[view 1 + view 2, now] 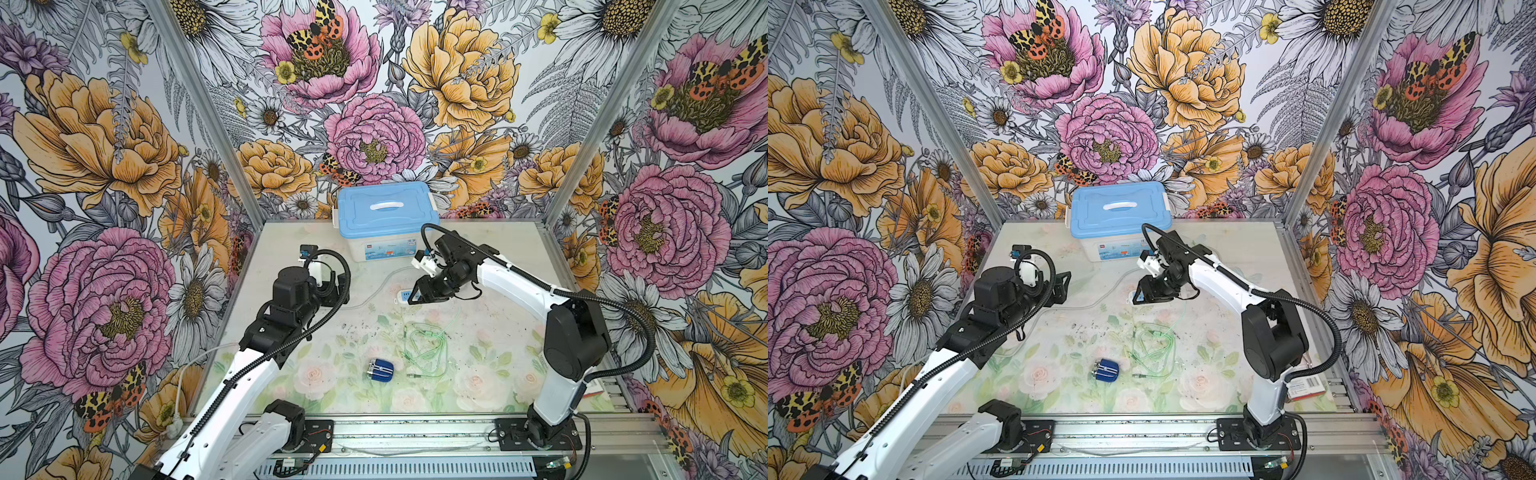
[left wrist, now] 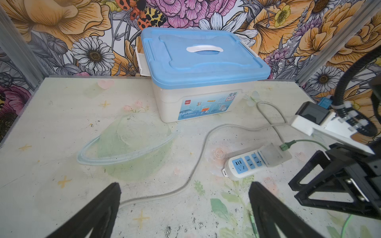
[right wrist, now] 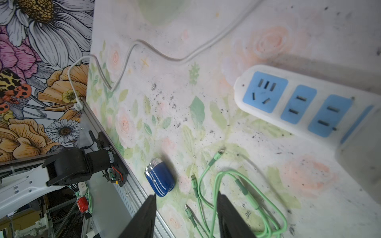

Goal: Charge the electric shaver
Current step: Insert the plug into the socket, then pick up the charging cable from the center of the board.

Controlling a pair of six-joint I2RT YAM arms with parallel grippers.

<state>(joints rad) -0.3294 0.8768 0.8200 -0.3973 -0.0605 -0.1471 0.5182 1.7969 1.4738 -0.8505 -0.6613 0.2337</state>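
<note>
The electric shaver, a stubby dark-blue body with silver heads, lies on its side on the floral table near the front edge. It also appears in the right wrist view, beside a loose green cable. My right gripper hovers part open in front of the white power strip, with nothing between its fingers. A white charger block with a green lead sits plugged into the strip's far end. My left gripper is wide open and empty above the table's left half.
A white box with a blue lid stands at the back against the wall. The strip's white cord snakes across the table to the left. A metal rail runs along the front edge.
</note>
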